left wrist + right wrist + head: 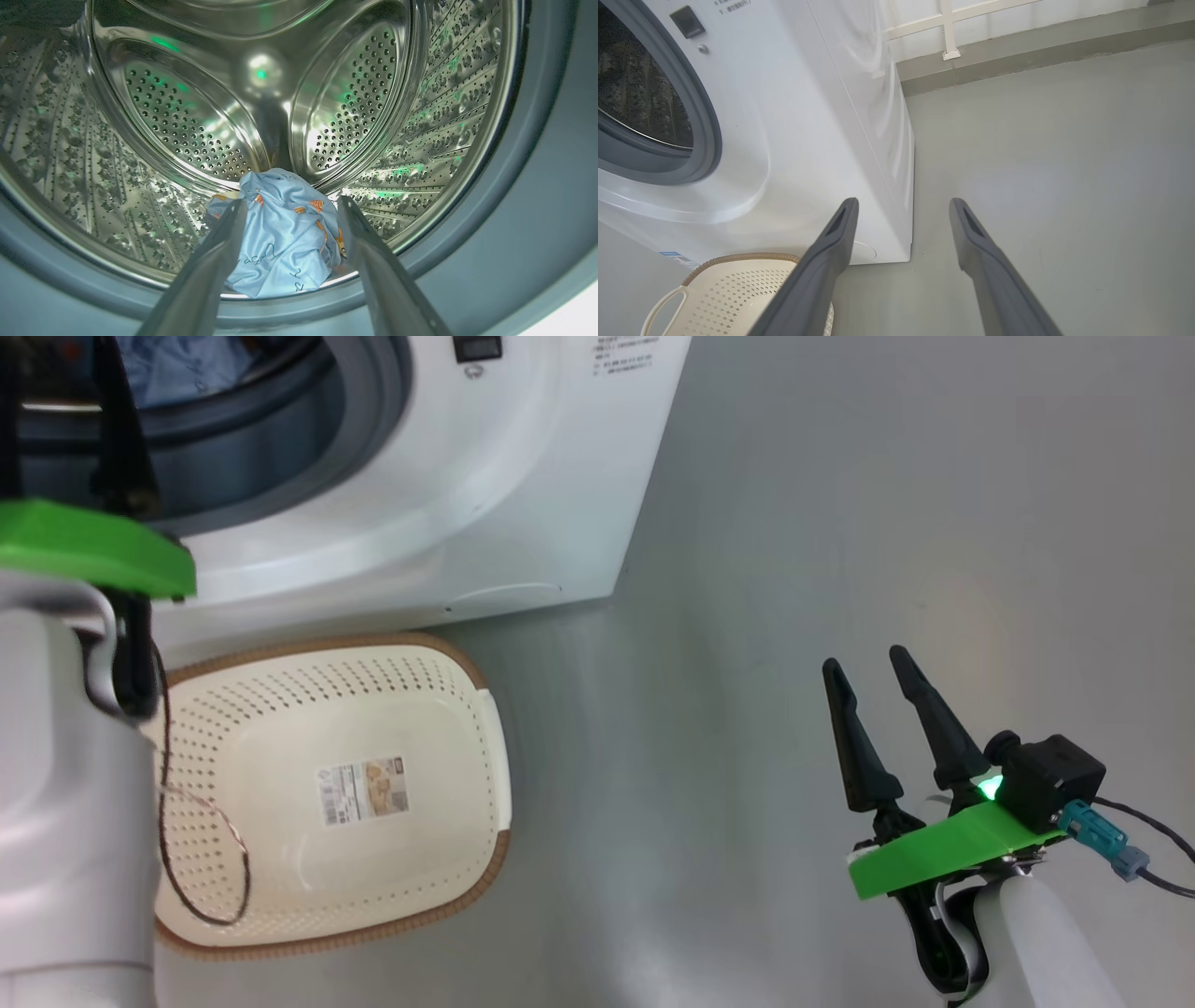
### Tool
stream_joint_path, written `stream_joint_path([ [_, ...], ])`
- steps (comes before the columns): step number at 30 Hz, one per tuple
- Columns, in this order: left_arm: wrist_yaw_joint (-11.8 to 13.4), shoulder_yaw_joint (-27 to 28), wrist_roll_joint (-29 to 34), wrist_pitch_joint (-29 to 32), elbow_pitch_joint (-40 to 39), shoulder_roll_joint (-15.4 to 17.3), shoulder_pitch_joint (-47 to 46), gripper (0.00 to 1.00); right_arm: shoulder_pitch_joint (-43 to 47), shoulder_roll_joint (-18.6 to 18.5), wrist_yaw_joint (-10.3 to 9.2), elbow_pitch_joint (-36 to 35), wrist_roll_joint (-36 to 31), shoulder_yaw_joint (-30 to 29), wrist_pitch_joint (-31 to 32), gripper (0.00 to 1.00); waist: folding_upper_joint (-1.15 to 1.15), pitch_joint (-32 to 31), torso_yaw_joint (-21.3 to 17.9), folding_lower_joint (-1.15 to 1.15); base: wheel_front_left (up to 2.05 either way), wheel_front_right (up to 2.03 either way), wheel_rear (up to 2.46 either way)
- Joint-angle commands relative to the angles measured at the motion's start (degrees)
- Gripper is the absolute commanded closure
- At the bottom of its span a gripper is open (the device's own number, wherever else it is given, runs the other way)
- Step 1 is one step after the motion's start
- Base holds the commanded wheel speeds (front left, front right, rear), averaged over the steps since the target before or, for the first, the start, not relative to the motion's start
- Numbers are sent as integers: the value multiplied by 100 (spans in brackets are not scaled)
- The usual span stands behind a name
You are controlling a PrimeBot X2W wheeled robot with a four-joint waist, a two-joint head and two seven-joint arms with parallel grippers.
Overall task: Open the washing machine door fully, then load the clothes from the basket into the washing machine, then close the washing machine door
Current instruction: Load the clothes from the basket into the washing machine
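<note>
1. The washing machine point(523, 476) is a big white glossy box with rounded moulded curves. Its mouth gapes clear ahead of the left gripper point(292, 200), so the opening step looks done. Swinging the washing machine door shut looks like the job left.
2. The steel drum point(187, 116) wraps right around the left gripper's fingers. It is polished, mirror-bright and peppered with small holes, with raised paddles and a smooth grey rubber gasket point(537, 186) ringing it.
3. The basket point(280, 709) sits on the floor well to the left of the right gripper point(864, 658). It is cream plastic with perforated walls, a brown woven-look rim and rounded corners, and it holds no laundry. Unloading looks complete.
4. The clothes point(280, 242) are in the drum! The soft, crumpled light-blue bundle with orange marks lies on the drum's lower lip, just beyond and between the left fingertips.
5. The left gripper's jaws are spread wide and pinch nothing.
6. The right gripper hangs over bare grey floor point(840, 523) with its fingers parted and empty.
7. A small paper label point(364, 791) is stuck flat on the basket bottom.
</note>
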Motion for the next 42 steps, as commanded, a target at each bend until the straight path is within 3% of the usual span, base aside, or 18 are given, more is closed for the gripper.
stream_joint_path([
  [1, -27, 108, 57, -23, -244, 224, 220, 0, 201, 6, 9, -85, -42, 118, -33, 0, 0, -247, 87, 0, 0, 0, 0],
  [23, 3, 529, 440, -23, -2667, -404, 3346, 0, 691, 6, 9, 83, -84, 101, -33, 0, 0, -1611, 286, 0, 0, 0, 0],
  [42, 411, 355, 500, -23, -3668, -591, 5409, 0, 1078, 6, 9, -13, -266, 97, -33, 0, 0, -2241, 403, 0, 0, 0, 0],
])
